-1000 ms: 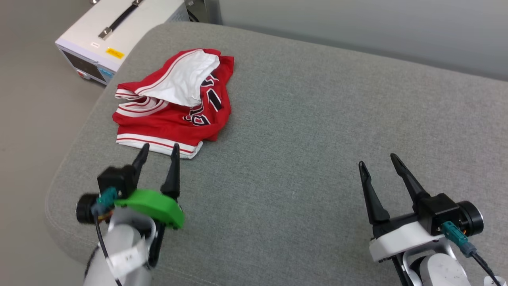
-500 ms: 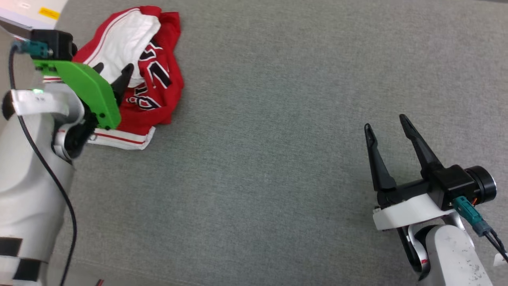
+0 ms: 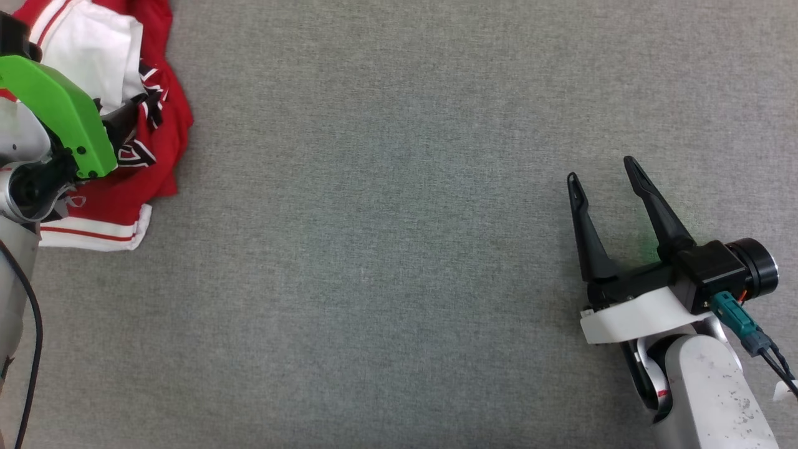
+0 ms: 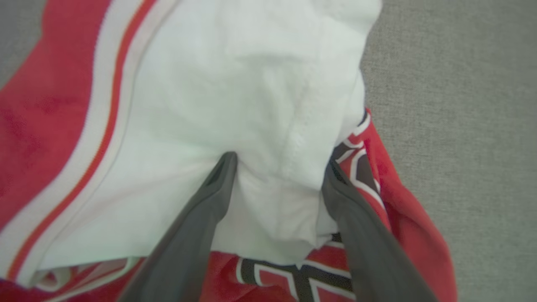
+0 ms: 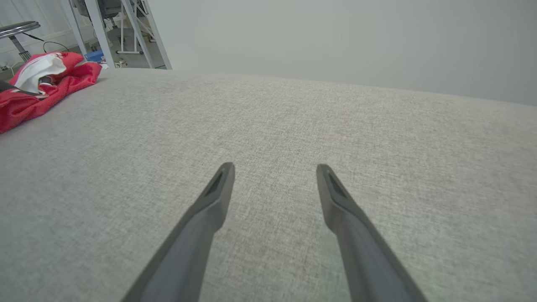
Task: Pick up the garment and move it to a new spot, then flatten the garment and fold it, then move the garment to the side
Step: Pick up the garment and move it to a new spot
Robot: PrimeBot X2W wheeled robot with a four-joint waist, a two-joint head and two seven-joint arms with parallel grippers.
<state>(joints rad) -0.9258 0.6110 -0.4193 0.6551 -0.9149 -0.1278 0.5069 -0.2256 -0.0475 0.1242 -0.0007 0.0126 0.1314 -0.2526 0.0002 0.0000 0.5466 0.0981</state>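
The garment [image 3: 159, 118], a crumpled red jersey with white sleeve cloth and black lettering, lies at the far left of the head view. My left gripper [image 3: 118, 118] is down on it under its green cover. In the left wrist view that gripper [image 4: 279, 161] is open, its fingers pressed into the garment [image 4: 235, 84] with a bulge of white cloth between them. My right gripper [image 3: 601, 172] hovers open and empty over bare cushion at the right, far from the jersey. From the right wrist view, the gripper [image 5: 275, 168] points across the surface and the garment [image 5: 46, 82] lies at the far left.
Everything rests on a wide grey fabric cushion [image 3: 386, 218], bare between the two arms. Beyond its far edge the right wrist view shows a pale wall [image 5: 335, 37], white frame legs [image 5: 98, 33] and a stool [image 5: 19, 27].
The head camera has swung down and right, shifting the whole picture. My left gripper went from the garment's near hem forward onto it, sinking its fingers into the white cloth. The right gripper moved lower and shifted over the cushion.
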